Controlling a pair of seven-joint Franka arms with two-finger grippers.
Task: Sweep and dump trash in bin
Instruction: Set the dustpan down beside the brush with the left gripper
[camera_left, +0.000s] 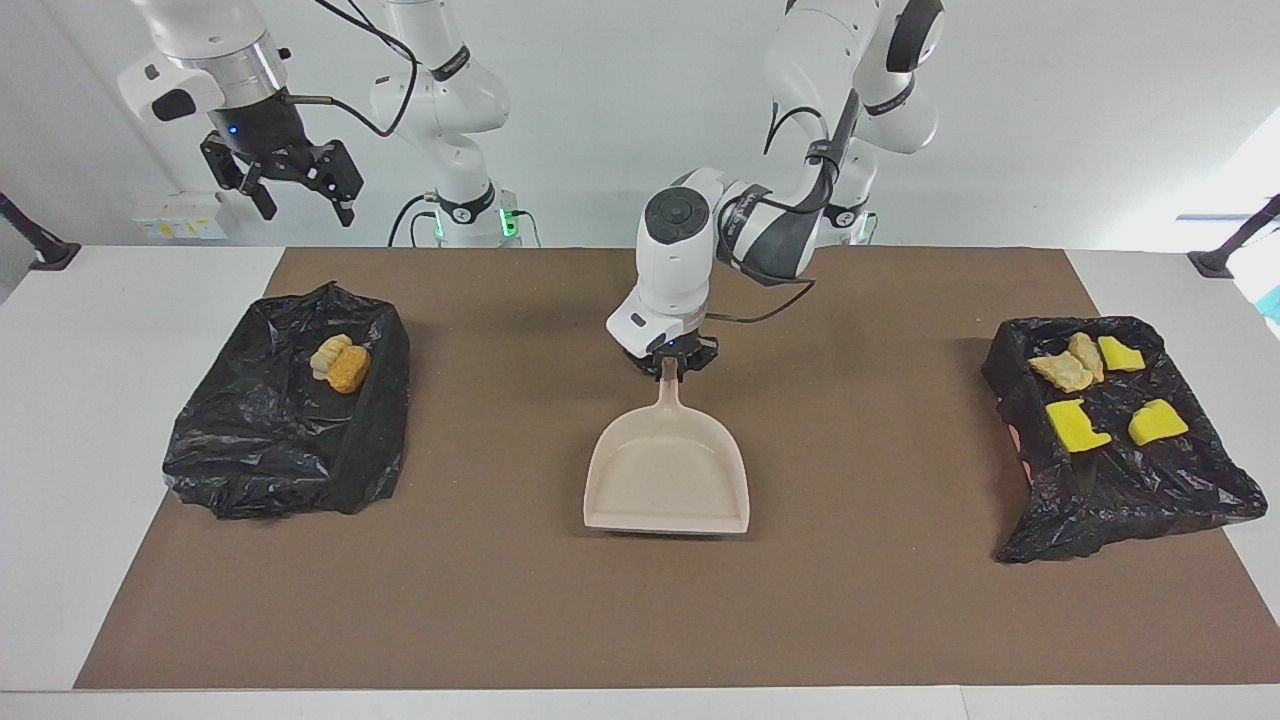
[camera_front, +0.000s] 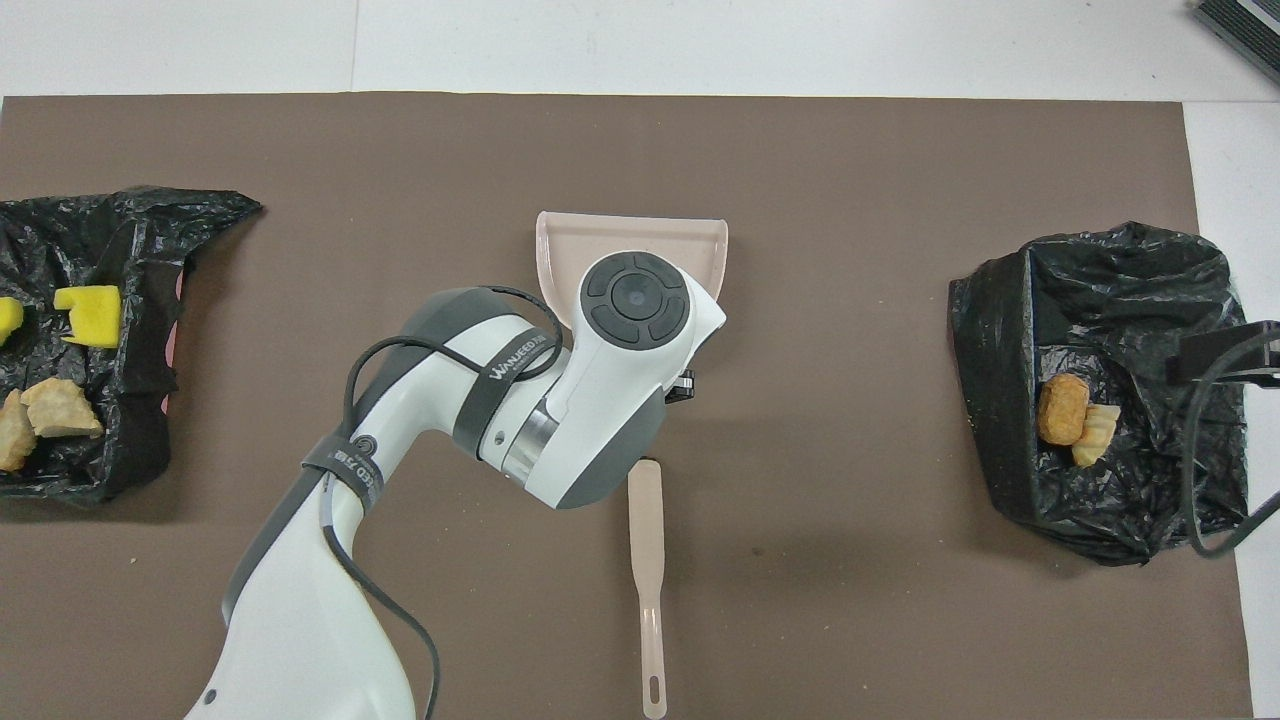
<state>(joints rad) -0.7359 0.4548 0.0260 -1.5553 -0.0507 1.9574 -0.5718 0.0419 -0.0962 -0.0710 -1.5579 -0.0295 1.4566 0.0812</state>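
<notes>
My left gripper (camera_left: 668, 364) is shut on the handle of the beige dustpan (camera_left: 668, 480), over the middle of the brown mat. The pan is empty, with its mouth pointing away from the robots; in the overhead view the arm covers most of the dustpan (camera_front: 610, 226). The trash lies in two places. Orange and tan chunks (camera_left: 342, 365) sit in the black-lined bin (camera_left: 270, 450) at the right arm's end. Several yellow and tan chunks (camera_left: 1090, 395) lie on the black bag (camera_left: 1150, 490) at the left arm's end. My right gripper (camera_left: 298, 190) is open and empty, raised over the bin.
The beige brush (camera_front: 647, 560) lies on the mat nearer to the robots than the dustpan; the left arm hides it in the facing view. The brown mat (camera_left: 500, 600) covers most of the white table. A dark stand foot (camera_left: 45, 250) sits at each table end near the robots.
</notes>
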